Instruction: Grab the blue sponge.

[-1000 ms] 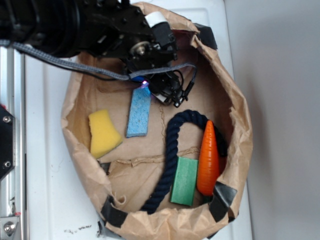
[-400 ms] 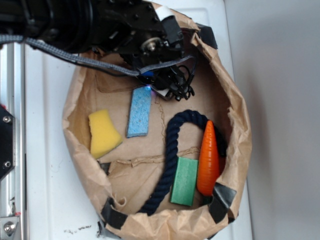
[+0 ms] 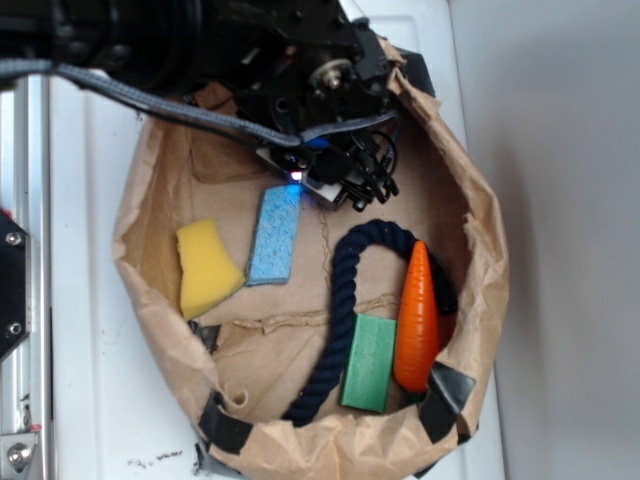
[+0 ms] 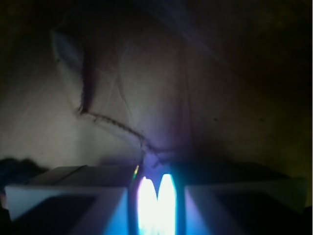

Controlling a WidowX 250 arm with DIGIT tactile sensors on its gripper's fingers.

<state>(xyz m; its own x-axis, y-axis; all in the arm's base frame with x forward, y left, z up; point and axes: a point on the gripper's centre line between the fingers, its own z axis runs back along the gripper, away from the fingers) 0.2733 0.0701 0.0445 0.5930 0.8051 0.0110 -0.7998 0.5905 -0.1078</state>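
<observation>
Sponge: the flat light-blue rectangular sponge with the speckled surface point(image 3: 274, 236) lies flat on the floor of the crumpled brown paper bag point(image 3: 470, 250), in its left half, long axis running near to far.
Neighbours: 1 yellow wedge-shaped sponge point(image 3: 207, 266) sits just to its left, apart from it; the dark navy rope point(image 3: 345, 300) curves to its right, with 1 green rectangular block point(image 3: 368, 363) and 1 orange plastic carrot point(image 3: 417, 318) further right and nearer.
Gripper: my black gripper point(image 3: 322, 186) hangs over the far end of the blue sponge, a small violet-blue light glowing right at that end.
Opening: my fingers stand only slightly apart and are opening; the exterior view hides them under cables and housing, but the wrist view, though dark, shows that glow in the gap between 2 pale blocks at its lower edge.
Hold: nothing I can see is in my grasp; the sponge looks to be resting on the paper.
Done: I judge the approach to be unfinished, as my gripper is rising and opening, though I am over the right object and not the yellow one.
Left: confirming my fingers straddle the sponge's narrow width, closing on it, then lifting it off the bag floor.
Risk: I am at the very end, not the middle, so a grip here may let the soft sponge droop or slip.
</observation>
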